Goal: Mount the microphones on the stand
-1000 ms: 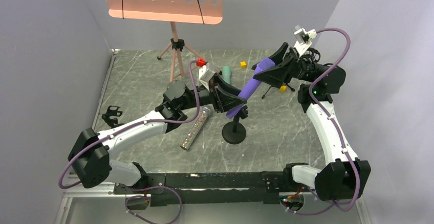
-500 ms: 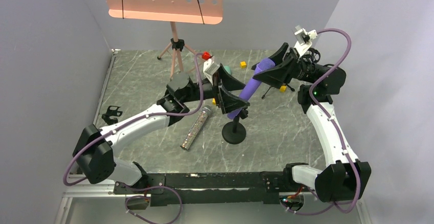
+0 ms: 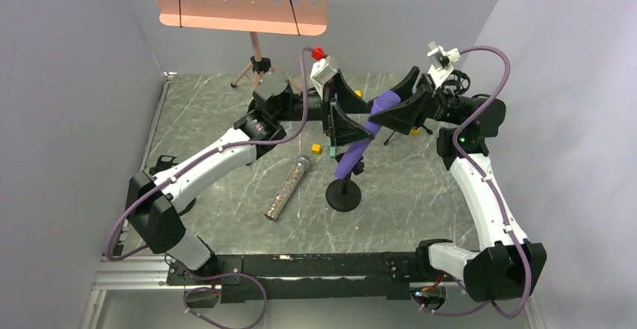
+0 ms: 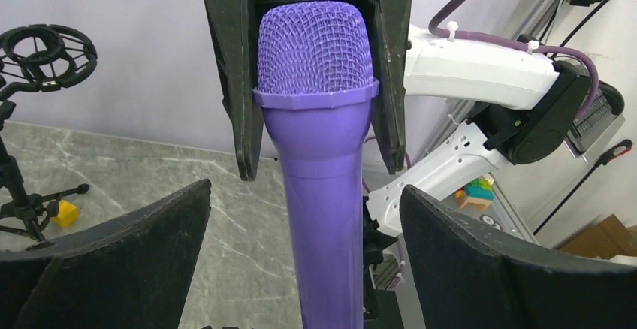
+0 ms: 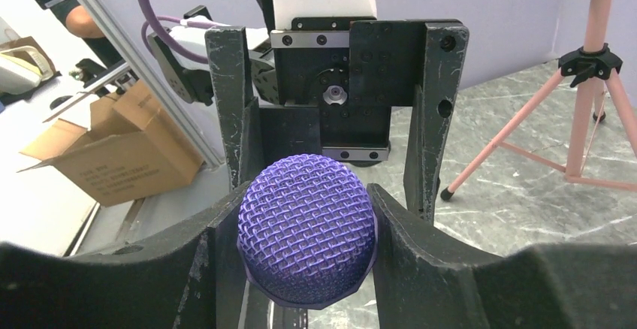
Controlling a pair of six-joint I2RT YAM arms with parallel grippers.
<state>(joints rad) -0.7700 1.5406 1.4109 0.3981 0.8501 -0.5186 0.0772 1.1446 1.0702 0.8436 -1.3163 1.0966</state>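
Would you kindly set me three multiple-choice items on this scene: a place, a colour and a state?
1. Where is the glittery microphone? A) lying on the table, left of the round-based stand; B) clipped into that stand; C) held up in the air.
2. What colour is the microphone between the right gripper's fingers? A) teal; B) silver; C) purple.
3. How does the left gripper stand? A) shut on that microphone; B) open, clear of it on both sides; C) shut on nothing.
Answers: 1 A, it lies flat on the marble; 2 C, its purple mesh head sits between the fingers; 3 B, gaps show on either side.
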